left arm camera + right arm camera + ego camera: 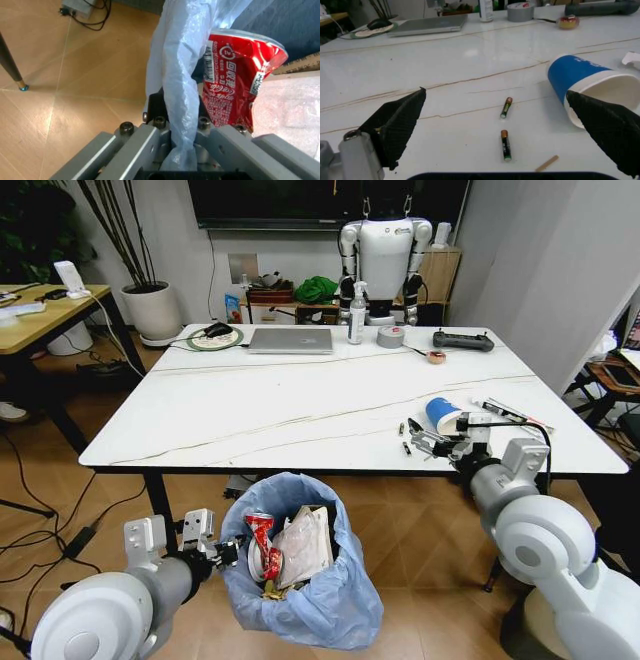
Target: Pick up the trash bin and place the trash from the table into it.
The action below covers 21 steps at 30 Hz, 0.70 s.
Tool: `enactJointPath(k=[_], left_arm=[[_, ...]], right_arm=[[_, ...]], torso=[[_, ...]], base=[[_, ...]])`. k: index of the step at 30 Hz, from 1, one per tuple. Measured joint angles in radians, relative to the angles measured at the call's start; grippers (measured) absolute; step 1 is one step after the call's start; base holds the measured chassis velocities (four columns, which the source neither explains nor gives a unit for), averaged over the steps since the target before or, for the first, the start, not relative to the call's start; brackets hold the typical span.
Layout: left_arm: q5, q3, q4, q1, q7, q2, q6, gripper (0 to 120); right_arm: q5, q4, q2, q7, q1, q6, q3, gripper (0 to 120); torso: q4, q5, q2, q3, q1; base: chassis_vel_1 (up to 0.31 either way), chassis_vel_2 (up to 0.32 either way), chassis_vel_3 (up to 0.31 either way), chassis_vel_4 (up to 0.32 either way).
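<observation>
We hold the bin [300,580] just below the tabletop's [300,410] near edge, our left gripper [222,552] at its rim with jaws clamped on the blue bag [177,75]. The bag is thin and slippery, so the hold looks marginal; a fold pinched together with the stiff rim should be safer. Inside the bin lie a crushed red can [235,78], cardboard and wrappers, all light.

The cup [585,88] lies on its side on the tabletop, near the front right corner, with two small batteries [505,144] just beside it. Our right gripper [440,442] hangs low over the tabletop, forearm reaching in from that corner, jaws spread wide, one pad [605,127] close to the cup's mouth. Paper cups are light but crush easily; we judge a gentle squeeze across the body best.
</observation>
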Motion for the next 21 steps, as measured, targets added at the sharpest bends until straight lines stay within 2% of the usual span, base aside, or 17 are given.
enactJointPath(k=[9, 21], left_arm=[[0.007, 0.003, 0.0, 0.003, 0.0, -0.013, 0.0, 0], [0.012, 0.007, 0.0, 0.002, -0.001, -0.027, 0.0, 0]], right_arm=[[0.022, -0.077, -0.002, 0.026, 0.074, -0.038, -0.06, 98], [0.072, -0.111, 0.008, 0.057, 0.088, -0.042, -0.107, 64]], torso=[[-0.0005, 0.0005, 0.0, 0.0, 0.0], [-0.0004, 0.0004, 0.0, 0.0, 0.0]], base=[[0.0, 0.0, 0.0, 0.0], [0.0, 0.0, 0.0, 0.0]])
